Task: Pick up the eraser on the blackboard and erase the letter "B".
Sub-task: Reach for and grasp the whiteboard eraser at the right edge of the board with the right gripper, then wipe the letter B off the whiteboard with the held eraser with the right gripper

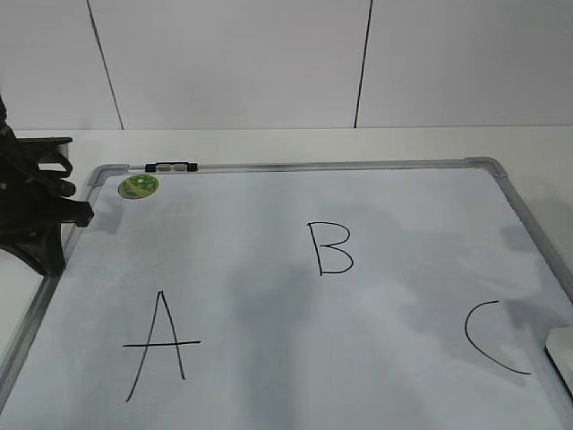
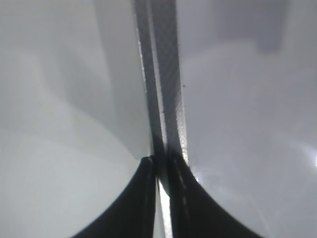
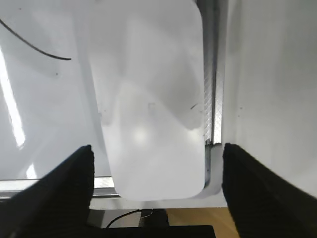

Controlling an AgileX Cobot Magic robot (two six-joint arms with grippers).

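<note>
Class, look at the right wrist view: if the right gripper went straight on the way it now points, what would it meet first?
Most likely the eraser: it lies between the open fingers of the right gripper, on the blackboard beside its frame. Depth is unclear.

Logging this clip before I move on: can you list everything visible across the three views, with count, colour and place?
blackboard: one, pale white with grey metal frame, flat on the table, filling most of the exterior view.
letter "A": one, black, front left of the board.
letter "B": one, black, middle of the board.
letter "C": one, black, front right.
green sticker: one, round, back left corner.
clip: one, black and silver, on the back frame rail.
eraser: one, white, by the board's right frame.
table: one, white, under the board.
left gripper: one, black, jaws together over the left frame rail.
right gripper: one, black, open, astride the eraser.
</note>
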